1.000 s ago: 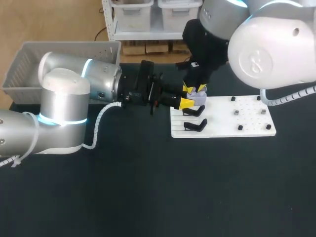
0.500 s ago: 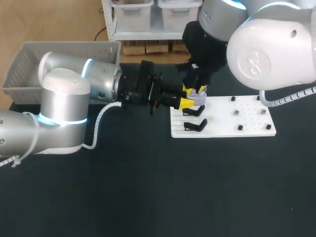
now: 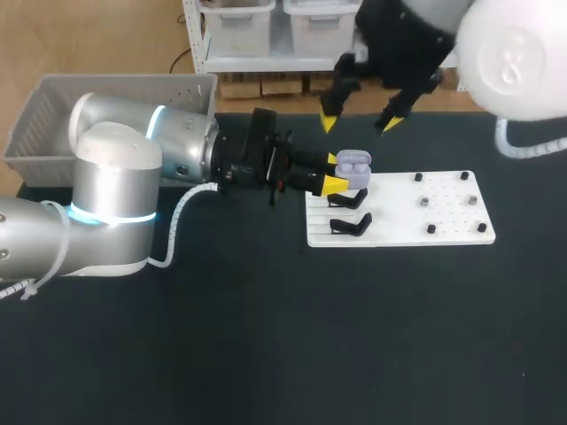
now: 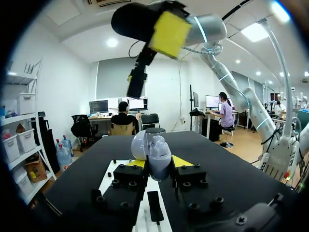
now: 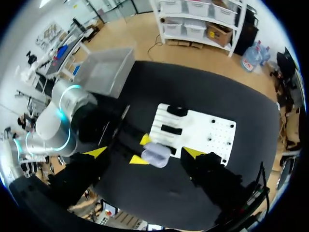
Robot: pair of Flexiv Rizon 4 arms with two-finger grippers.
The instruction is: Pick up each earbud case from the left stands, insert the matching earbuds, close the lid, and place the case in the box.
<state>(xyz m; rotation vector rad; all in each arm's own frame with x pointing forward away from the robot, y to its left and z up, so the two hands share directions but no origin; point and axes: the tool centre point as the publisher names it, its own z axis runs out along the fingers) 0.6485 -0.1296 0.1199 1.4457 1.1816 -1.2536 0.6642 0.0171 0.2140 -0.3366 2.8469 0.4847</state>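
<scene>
The left gripper (image 3: 335, 172) is clamping the lavender earbud case (image 3: 353, 163) between its two yellow tips. It is holding the case just above the upper left corner of the white board (image 3: 399, 232), right of the frame's centre. This arm is staying exactly where it was a second ago. In the left wrist view the lid appears to be standing open beside the case body, with the earbuds sitting inside.

The change is on the other side. A second ago the right gripper (image 3: 359, 123) was pressing down at the case with its fingers close together. Now it is hanging well above the case, near the top middle of the frame, with its fingers spread wide and carrying nothing. In its own wrist view it is looking straight down at the case.

As I judge it, the right arm is finishing one action at the case and clearing off. If the lid is indeed open, closing it is likely waiting next.

Two black stands (image 3: 350, 212) are sitting empty on the board's left part, and small dark pieces (image 3: 426, 202) are dotting its right part. The grey box (image 3: 53, 115), at the upper left, is waiting well apart from the case.
</scene>
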